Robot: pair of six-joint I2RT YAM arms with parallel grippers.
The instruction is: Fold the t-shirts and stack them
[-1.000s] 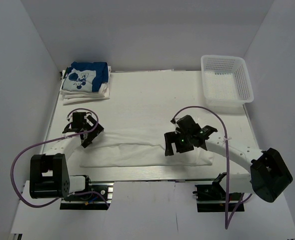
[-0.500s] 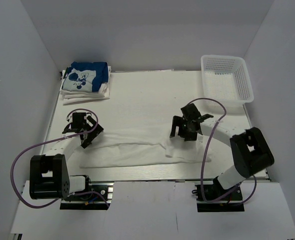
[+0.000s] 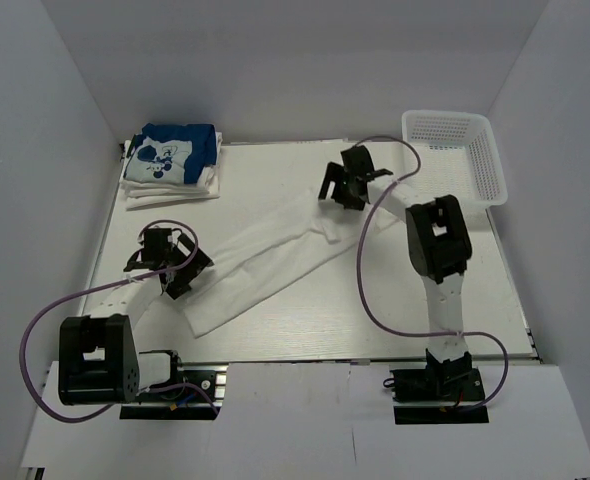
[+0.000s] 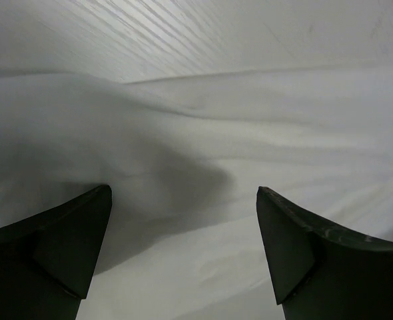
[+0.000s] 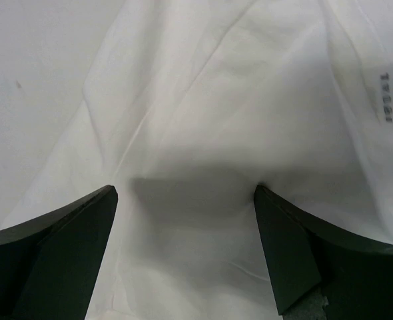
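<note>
A white t-shirt (image 3: 265, 265), folded into a long strip, lies diagonally on the table from near left to far middle. My right gripper (image 3: 343, 185) is at its far end, jaws wide apart over the cloth (image 5: 216, 100), which bulges between the fingertips (image 5: 185, 190). My left gripper (image 3: 170, 265) is at the strip's near-left end, open, with white cloth (image 4: 216, 120) under and between its fingers (image 4: 183, 193). A folded blue t-shirt with a white cartoon print (image 3: 170, 152) tops a stack of folded white shirts (image 3: 170, 188) at the far left.
A white plastic mesh basket (image 3: 455, 155) stands at the far right corner. The white table (image 3: 425, 290) is walled in at the left, back and right. The right arm stretches far over the table, its purple cable looping beside it.
My right gripper has swept from the near right to the far middle, and the shirt's right end went with it, turning the strip from level to diagonal. The left gripper barely moved.
</note>
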